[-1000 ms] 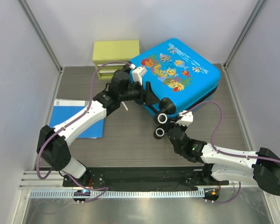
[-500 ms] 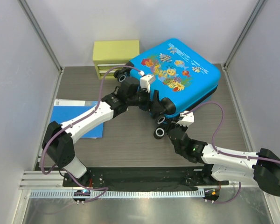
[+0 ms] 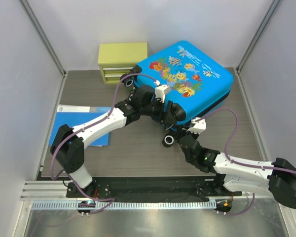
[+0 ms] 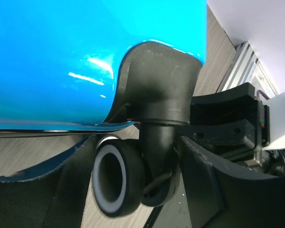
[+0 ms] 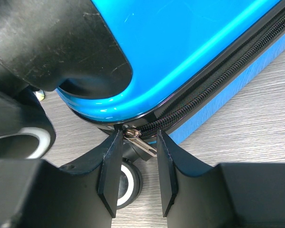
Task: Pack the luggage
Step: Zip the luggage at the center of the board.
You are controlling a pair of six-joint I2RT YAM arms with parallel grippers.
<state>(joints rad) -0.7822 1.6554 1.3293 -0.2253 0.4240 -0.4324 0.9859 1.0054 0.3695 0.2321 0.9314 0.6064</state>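
The luggage (image 3: 190, 74), a bright-blue fish-print suitcase, lies closed at the back right of the table. My left gripper (image 3: 171, 115) is at its near corner. In the left wrist view the blue shell (image 4: 85, 57) fills the top, and a black caster wheel (image 4: 118, 175) stands between the left gripper's (image 4: 137, 159) open jaws. My right gripper (image 3: 184, 134) is just below that corner. Its jaws are open (image 5: 138, 137) on either side of the metal zipper pull (image 5: 141, 144), not pinching it. A second wheel (image 5: 127, 183) shows beneath.
A yellow-green drawer box (image 3: 122, 61) stands behind the suitcase's left end. A flat blue folder (image 3: 81, 126) lies at the left under the left arm. White walls close in three sides, and a metal rail (image 3: 148, 203) runs along the near edge.
My left gripper has swung right along the suitcase's near-left side to the corner wheel, and its jaws have widened. The right gripper has stayed at the zipper.
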